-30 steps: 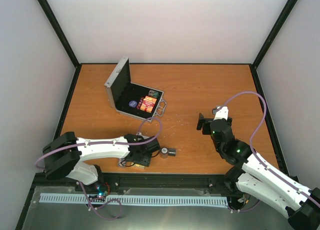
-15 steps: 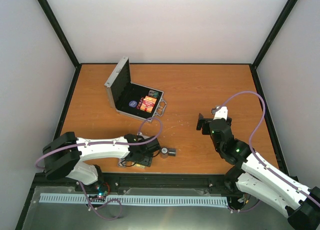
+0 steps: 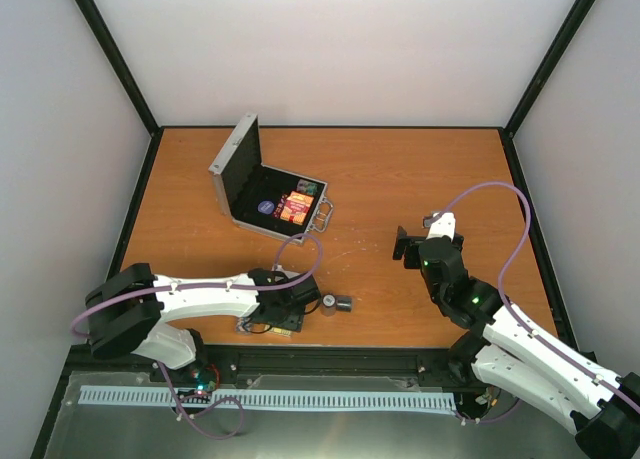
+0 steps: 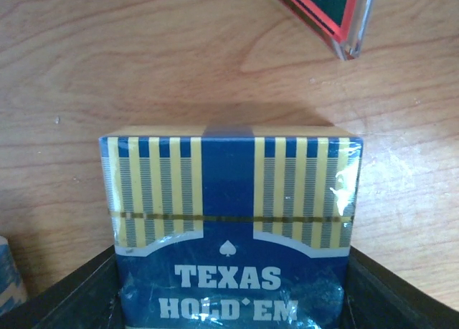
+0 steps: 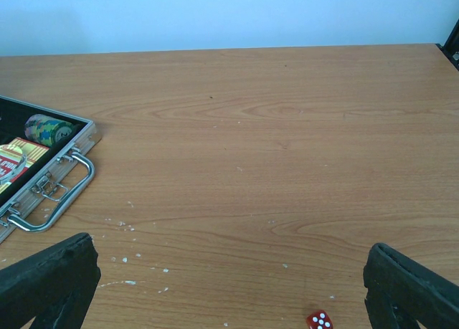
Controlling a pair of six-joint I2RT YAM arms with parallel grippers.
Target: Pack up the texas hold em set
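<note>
Where the counter's near edge runs left of centre, we see the left gripper (image 3: 284, 314) with its fingers (image 4: 72, 300) pressed against both sides of a blue, gold-striped card box (image 4: 229, 221). The box reads "TEXAS HOLD'EM" under a white spade. A red-edged black triangle (image 4: 326, 13) lies just beyond it. Toward the right edge, the right gripper (image 5: 229, 251) hangs spread wide near a red die (image 5: 320, 320). The open silver case (image 3: 240, 169) sits toward the far left corner, holding a red-and-yellow card box (image 5: 16, 163) and camouflage-patterned chips (image 5: 47, 128).
</note>
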